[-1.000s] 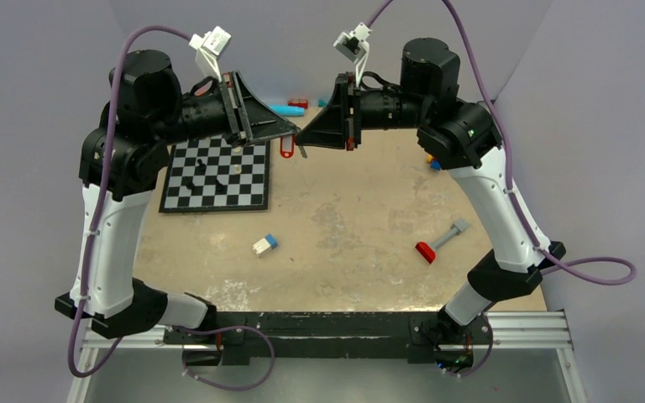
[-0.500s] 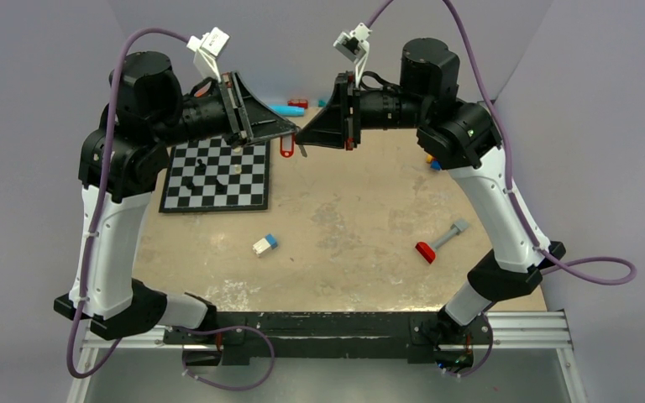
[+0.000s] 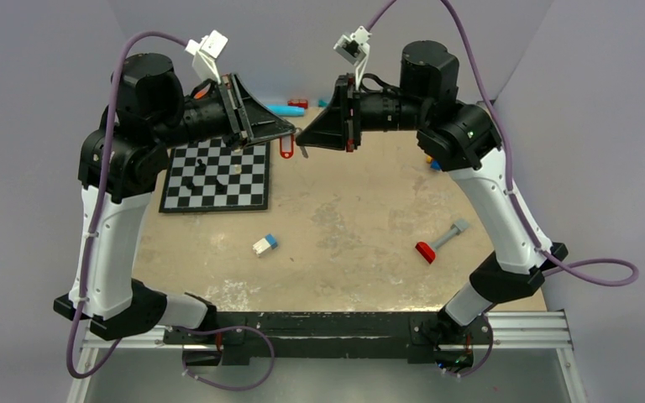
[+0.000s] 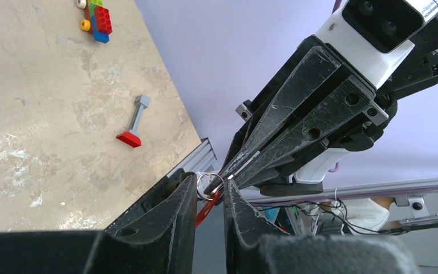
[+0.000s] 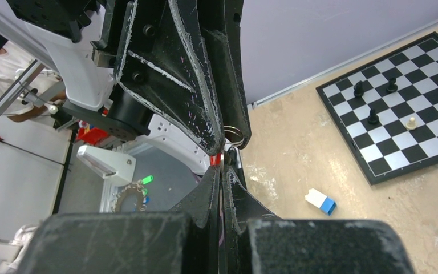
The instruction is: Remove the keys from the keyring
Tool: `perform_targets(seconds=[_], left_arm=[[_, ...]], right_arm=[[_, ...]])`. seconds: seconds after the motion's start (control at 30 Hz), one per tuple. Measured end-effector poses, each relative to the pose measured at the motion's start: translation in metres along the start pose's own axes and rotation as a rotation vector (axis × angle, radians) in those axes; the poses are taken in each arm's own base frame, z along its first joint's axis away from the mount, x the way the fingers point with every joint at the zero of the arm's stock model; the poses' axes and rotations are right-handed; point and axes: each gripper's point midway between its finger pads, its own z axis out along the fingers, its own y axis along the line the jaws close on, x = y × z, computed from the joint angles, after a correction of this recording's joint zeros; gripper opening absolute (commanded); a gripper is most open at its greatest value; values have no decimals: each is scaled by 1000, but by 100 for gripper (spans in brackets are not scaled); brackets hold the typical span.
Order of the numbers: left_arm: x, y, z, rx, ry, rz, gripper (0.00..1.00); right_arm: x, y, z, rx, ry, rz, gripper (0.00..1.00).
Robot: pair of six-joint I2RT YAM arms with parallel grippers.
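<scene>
Both arms are raised, and their grippers meet tip to tip above the back of the table. My left gripper (image 4: 209,181) is shut on the silver keyring (image 4: 210,186), which spans its two fingers. A red tag (image 4: 205,209) hangs below the ring, and the same red tag (image 3: 285,148) shows from above. My right gripper (image 5: 221,166) is shut on a thin silver key (image 4: 245,163) at the ring, fingers pressed together. In the right wrist view the keyring (image 5: 234,135) sits just past my fingertips. The blade of the key sticks out below the fingers.
A chessboard (image 3: 216,175) with several pieces lies at the back left. A white and blue brick (image 3: 264,244) sits mid-table. A red and grey piece (image 3: 439,241) lies to the right. Small bricks (image 3: 431,161) sit near the right arm, and a blue item (image 3: 285,109) is at the back.
Both grippers stay tip to tip at the ring. The left wrist has tilted very slightly and the right fingertips have edged a little lower.
</scene>
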Motion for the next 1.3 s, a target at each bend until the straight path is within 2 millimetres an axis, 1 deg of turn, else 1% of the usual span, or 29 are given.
perform_targets(seconds=[0.43,0.53,0.67,0.73,0.8,0.87,0.93,1.03,1.1,1.17,1.23,1.27,1.3], left_arm=[[0,1,-2,-14,-7,-3,0],[-2,6,-3,-40,-21,-1,0],[-5,18,0,-89,-36,-10,0],[-7,21,0,-106,-43,-10,0],[-7,27,1,-126,-46,-2,0],[-3,37,3,-154,-39,-6,0],[5,55,6,-196,-18,-16,0],[23,93,16,-282,35,-44,0],[37,120,24,-329,74,-65,0],[56,149,34,-379,123,-92,0],[73,175,44,-416,168,-106,0],[83,187,50,-434,195,-110,0],[90,195,54,-445,213,-114,0]], right_arm=[[0,4,-10,23,-12,-40,0],[0,7,-13,18,-13,-48,0],[0,13,-26,56,-34,-77,0],[3,9,-36,118,-53,-83,0],[12,2,-50,201,-68,-74,0],[20,-4,-59,259,-74,-59,0],[33,-13,-64,309,-70,-26,0],[59,-33,-60,360,-29,56,0],[82,-53,-52,397,20,126,0],[109,-78,-44,440,83,198,0],[137,-107,-38,477,124,268,0],[150,-119,-37,488,139,305,0],[165,-133,-37,496,149,352,0]])
